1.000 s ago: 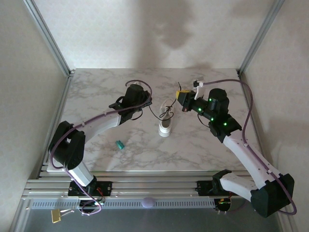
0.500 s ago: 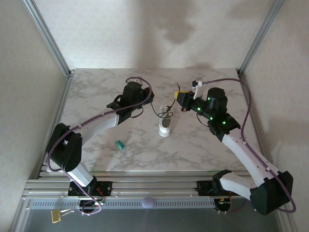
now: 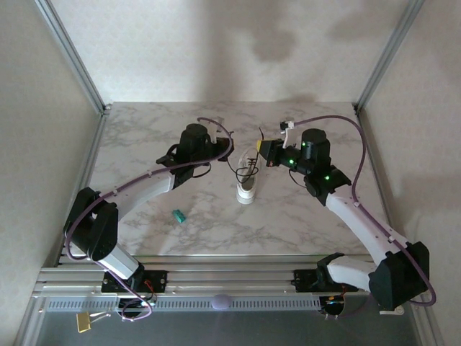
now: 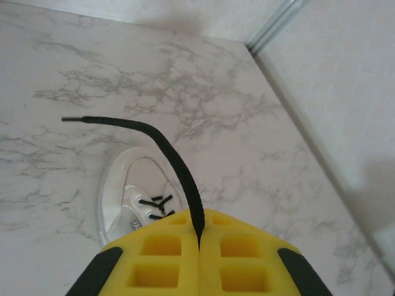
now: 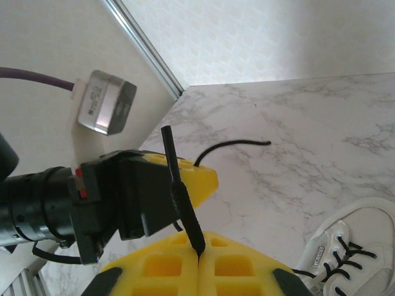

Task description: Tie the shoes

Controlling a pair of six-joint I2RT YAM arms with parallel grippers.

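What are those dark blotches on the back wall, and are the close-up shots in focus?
Top external: the blotches are soft, diffuse shadows on the back wall; no glare on the marble table. Left wrist: black lace crisp, white sneaker beneath it slightly softer. Right wrist: evenly lit, no motion blur.

A: Colour check?
B: You've got a white sneaker [image 3: 247, 189] with black laces [image 4: 179, 166]. Surface [image 3: 302, 216] is white marble with grey veining.
A: Jaws?
B: Yellow on your left gripper [image 4: 199, 237] and right gripper [image 5: 199, 256], black at the outer corners.
A: Rest?
B: Teal object [image 3: 178, 215]. Purple cables [image 3: 335, 119]. Left arm [image 3: 148, 186] and right arm [image 3: 356, 213] have white links and black joints, and you'll see green lights [image 3: 315, 173] on the right one. Walls [image 3: 180, 50] are off-white, frame rails [image 3: 72, 54] silver.
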